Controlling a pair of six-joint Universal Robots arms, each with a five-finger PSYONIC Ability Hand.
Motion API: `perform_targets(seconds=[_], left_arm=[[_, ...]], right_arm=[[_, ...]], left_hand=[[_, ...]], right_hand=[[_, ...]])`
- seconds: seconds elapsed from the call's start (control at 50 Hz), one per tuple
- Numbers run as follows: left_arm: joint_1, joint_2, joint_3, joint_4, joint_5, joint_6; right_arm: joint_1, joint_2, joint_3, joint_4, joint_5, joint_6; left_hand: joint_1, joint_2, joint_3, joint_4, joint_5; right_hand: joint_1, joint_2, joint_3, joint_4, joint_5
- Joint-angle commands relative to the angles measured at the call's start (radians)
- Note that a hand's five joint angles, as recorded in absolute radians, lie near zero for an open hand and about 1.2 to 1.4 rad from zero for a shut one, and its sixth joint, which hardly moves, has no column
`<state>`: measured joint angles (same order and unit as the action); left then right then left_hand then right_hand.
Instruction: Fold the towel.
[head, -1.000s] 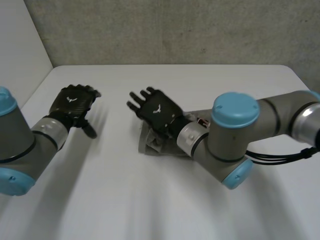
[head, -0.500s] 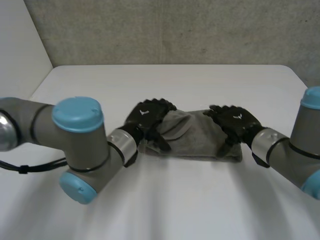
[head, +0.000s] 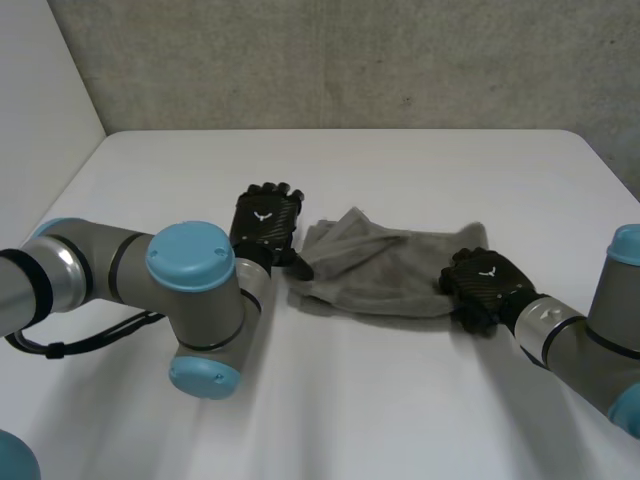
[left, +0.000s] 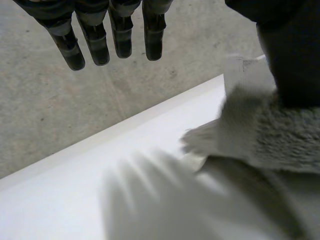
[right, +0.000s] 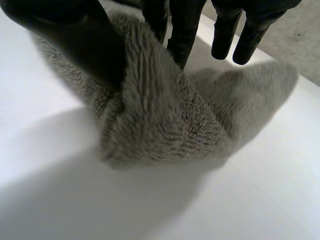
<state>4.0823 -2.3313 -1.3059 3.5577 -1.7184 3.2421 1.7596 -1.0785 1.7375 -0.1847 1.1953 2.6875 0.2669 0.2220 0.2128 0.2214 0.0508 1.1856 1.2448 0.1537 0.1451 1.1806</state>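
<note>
Since the towel (head: 380, 275) lies bunched, only one end seems taken for spreading.
Right robot hand (head: 482, 285) pinches it; left robot hand (head: 266, 222), fingers (left: 121, 42) straight, moves above the table beside the other.

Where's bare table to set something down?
Free: the far strip of the white table between the grey fluffy towel and the back edge; also the near stretch in front of it. Crowded: the middle band, left hand and right hand at the towel's ends.
</note>
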Motion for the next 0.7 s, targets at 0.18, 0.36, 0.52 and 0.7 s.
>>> perform_targets(seconds=[0.18, 0.36, 0.52, 0.7], left_arm=[[0.013, 0.041, -0.065, -0.005, -0.004, -0.005], [-0.022, 0.128, -0.121, -0.014, -0.006, -0.005], [-0.017, 0.187, -0.164, -0.014, -0.006, -0.004], [-0.01, 0.213, -0.196, -0.014, -0.006, -0.002]], right_arm=[[-0.035, -0.136, 0.135, 0.004, -0.054, -0.083], [-0.132, -0.211, 0.212, 0.068, -0.128, -0.286], [-0.327, -0.28, 0.148, 0.244, -0.209, -0.595], [-0.315, -0.333, 0.001, 0.352, -0.327, -0.656]], left_hand=[[-0.106, -0.061, -0.038, -0.047, -0.051], [-0.106, -0.061, -0.038, -0.047, -0.051], [-0.106, -0.061, -0.038, -0.047, -0.051], [-0.106, -0.061, -0.038, -0.047, -0.051]], right_hand=[[0.211, 0.151, 0.021, 0.029, 0.041], [0.211, 0.151, 0.021, 0.029, 0.041], [0.211, 0.151, 0.021, 0.029, 0.041], [0.211, 0.151, 0.021, 0.029, 0.041]])
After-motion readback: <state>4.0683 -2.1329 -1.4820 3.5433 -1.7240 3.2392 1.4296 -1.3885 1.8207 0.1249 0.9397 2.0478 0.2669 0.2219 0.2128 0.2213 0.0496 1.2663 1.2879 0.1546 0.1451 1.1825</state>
